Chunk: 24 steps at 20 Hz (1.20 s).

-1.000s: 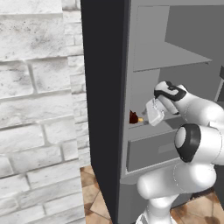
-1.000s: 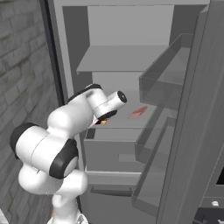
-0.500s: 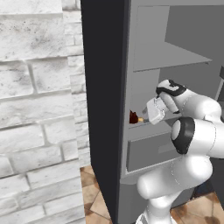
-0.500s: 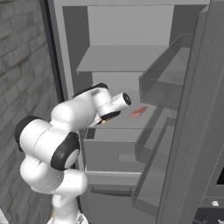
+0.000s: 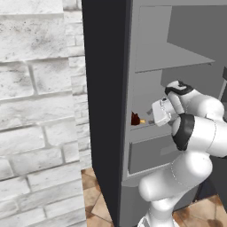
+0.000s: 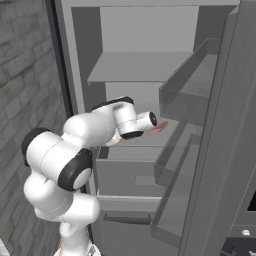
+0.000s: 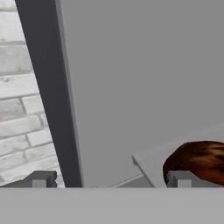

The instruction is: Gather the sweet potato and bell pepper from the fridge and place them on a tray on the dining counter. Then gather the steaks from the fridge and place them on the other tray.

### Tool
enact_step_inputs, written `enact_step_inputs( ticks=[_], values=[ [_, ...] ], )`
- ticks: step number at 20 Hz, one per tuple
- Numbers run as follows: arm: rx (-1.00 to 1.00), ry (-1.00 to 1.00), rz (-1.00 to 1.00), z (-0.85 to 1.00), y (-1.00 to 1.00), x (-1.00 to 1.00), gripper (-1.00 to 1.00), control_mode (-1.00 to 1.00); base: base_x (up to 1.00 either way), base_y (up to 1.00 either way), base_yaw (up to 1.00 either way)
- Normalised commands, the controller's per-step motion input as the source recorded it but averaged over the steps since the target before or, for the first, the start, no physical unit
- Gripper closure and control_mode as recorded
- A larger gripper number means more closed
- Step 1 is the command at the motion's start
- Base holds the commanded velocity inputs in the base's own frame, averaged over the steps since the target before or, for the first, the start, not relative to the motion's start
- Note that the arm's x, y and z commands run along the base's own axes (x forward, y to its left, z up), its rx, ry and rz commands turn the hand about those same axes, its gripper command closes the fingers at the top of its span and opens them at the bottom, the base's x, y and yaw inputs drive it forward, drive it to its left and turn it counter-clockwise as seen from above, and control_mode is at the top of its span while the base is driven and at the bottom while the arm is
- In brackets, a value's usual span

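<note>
Reaching into the open fridge (image 6: 145,65), the gripper (image 5: 156,116) is being held at the level of the middle shelf (image 5: 146,128), with its jaws spread fully wide and nothing between them. The first step is judged to be in hand: 1 of the 2 vegetables is being approached for pickup, and nothing is yet being carried toward a tray. A dark reddish-brown rounded item (image 5: 135,119), most likely the sweet potato, is lying at the left front corner of that shelf, just beside the fridge's left wall, near the gripper but apart from it; in the hand view it (image 7: 199,159) is showing just behind 1 fingertip (image 7: 180,179). A red-pink item (image 6: 159,126) is lying farther right on the same shelf; whether it is the bell pepper or a steak cannot be told. Next, the hand is to be shifted so that both fingers are straddling the reddish-brown item before being closed.
</note>
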Motion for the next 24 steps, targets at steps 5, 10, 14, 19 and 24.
enact_step_inputs(
  ticks=[5,10,14,19,24],
  values=[
    [0.06,0.0,0.0,-0.01,0.0,0.16,-1.0,-1.0,0.0,0.0,0.0],
    [0.03,0.0,0.0,-0.01,0.0,0.14,-1.0,-1.0,0.0,0.0,0.0],
    [0.02,0.0,0.0,-0.09,0.0,0.15,-1.0,-1.0,0.0,0.0,0.0],
    [0.0,0.0,0.0,-0.19,0.0,0.21,-1.0,-1.0,0.0,0.0,0.0],
    [0.0,0.0,0.0,-0.2,0.04,0.29,-1.0,-1.0,0.0,0.0,0.0]
  ],
)
